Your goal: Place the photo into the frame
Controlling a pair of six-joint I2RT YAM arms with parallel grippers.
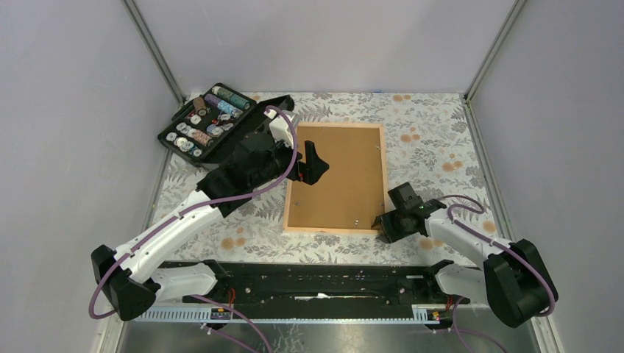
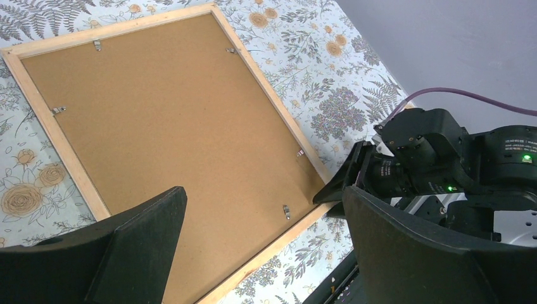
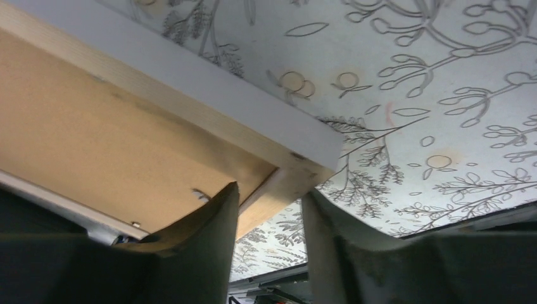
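The frame (image 1: 331,230) is lying back-up on the table (image 1: 434,147), with the brown backing board (image 1: 346,176) filling it. The right claw (image 1: 384,224) is straddling its near right corner, can't tell if it's actually squeezing. The left claw (image 1: 318,163) is hovering spread apart over the frame's left edge. The board is hiding whatever's underneath.

The frame (image 1: 335,230) lay flat and back-side up on the floral tablecloth (image 1: 434,147), a little right of the table's middle, with its long sides running from near to far. Its thin rails were pale wood, meeting at square corners. A plain brown backing board (image 1: 346,176) filled the opening, and small metal clips (image 2: 286,210) sat along the inner edges against the board.
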